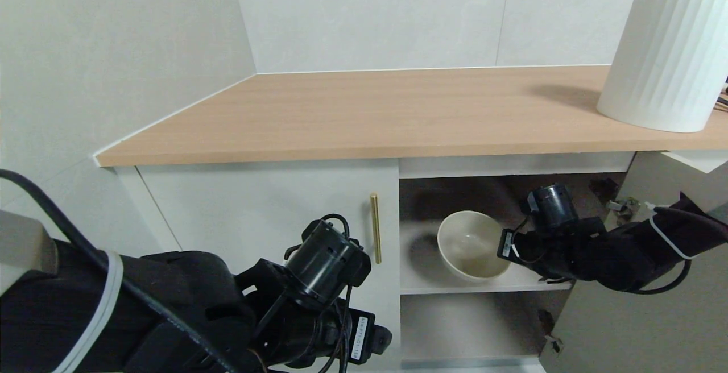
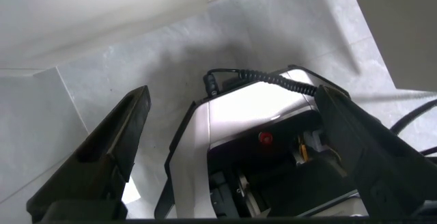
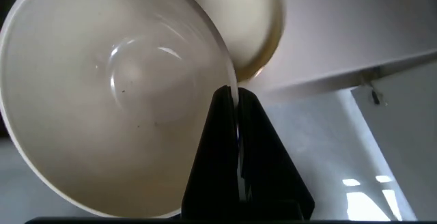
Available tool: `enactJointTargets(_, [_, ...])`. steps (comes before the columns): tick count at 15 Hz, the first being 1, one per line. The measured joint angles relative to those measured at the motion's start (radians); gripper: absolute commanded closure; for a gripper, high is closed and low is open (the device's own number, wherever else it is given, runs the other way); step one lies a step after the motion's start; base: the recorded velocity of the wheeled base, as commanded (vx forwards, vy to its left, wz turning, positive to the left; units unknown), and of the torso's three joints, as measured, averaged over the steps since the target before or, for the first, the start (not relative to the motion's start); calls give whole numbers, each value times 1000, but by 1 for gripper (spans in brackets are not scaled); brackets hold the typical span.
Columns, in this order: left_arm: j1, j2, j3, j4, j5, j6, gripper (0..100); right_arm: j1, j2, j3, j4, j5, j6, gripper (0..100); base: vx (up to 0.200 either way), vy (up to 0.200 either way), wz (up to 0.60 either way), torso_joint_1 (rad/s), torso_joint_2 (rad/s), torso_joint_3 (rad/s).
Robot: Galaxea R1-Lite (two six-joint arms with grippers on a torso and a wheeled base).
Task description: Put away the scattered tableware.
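the right gripper (image 3: pixel 239 149) is clamped on the rim of the bowl (image 1: pixel 472 245), which is held tilted in the air at the open cabinet (image 1: pixel 512 165), above the upper shelf (image 1: pixel 421 282). the left gripper (image 2: pixel 235 152) hangs low before the closed door (image 1: pixel 273 208), fingers spread wide, holding nothing.
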Motion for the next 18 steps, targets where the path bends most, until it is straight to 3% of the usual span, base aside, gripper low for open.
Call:
enactJointTargets(8, [0, -2, 1, 0, 0, 0, 0, -69, 94, -70, -9, -39, 8, 100, 0, 0, 0, 0, 0, 0])
enactJointTargets(18, [3, -2, 0, 0, 0, -2, 0, -89, 171, -117, -19, -39, 6, 100, 0, 0, 0, 0, 0, 0])
